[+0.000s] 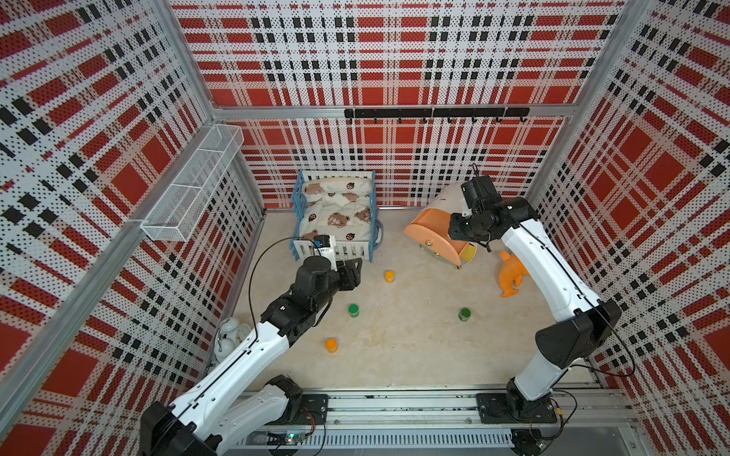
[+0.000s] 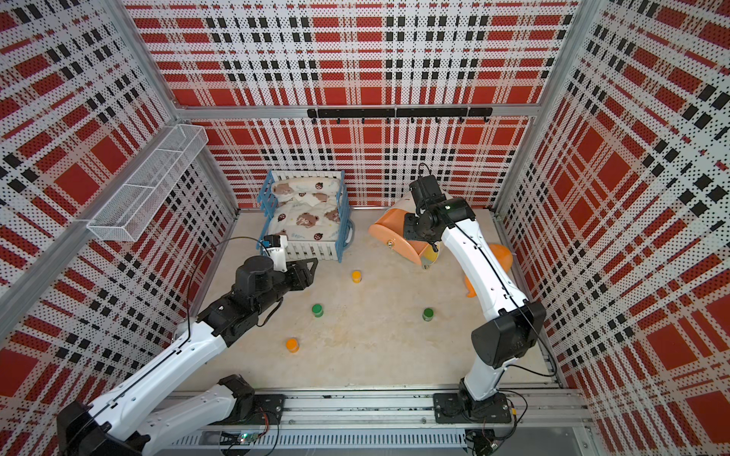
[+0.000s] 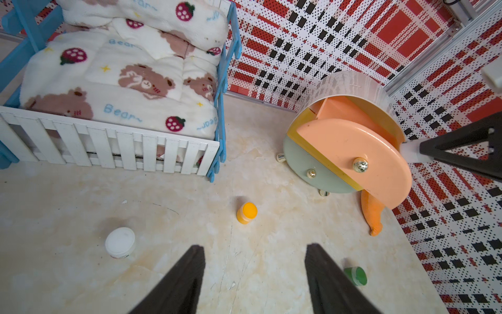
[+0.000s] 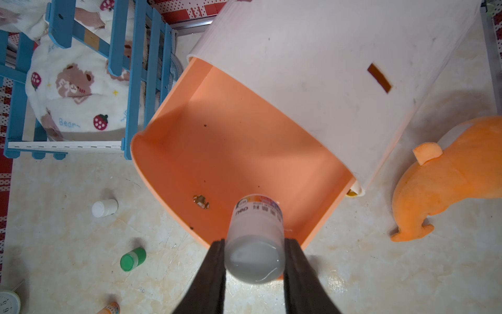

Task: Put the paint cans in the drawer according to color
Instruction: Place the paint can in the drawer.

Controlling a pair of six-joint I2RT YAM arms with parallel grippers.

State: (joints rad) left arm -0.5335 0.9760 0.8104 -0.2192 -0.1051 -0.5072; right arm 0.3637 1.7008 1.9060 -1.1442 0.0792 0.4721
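Six cans counted: one white can [image 4: 255, 244] clamped in my right jaws over the one open orange drawer [image 4: 217, 141]. Five stand on the desk [image 1: 414, 355]: second white can [image 3: 120, 242], far orange can [image 1: 390, 276], near orange can [image 1: 331, 344], left green can [image 1: 353, 310], right green can [image 1: 464, 314]. My left jaws are apart, empty.

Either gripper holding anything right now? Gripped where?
Right gripper pinches a white paint can by its sides, over the open orange drawer. Left gripper is open, holding nothing.

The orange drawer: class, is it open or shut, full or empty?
Open; the orange drawer stands pulled out of the white cabinet, its visible floor bare. The right claw holds a white paint can.
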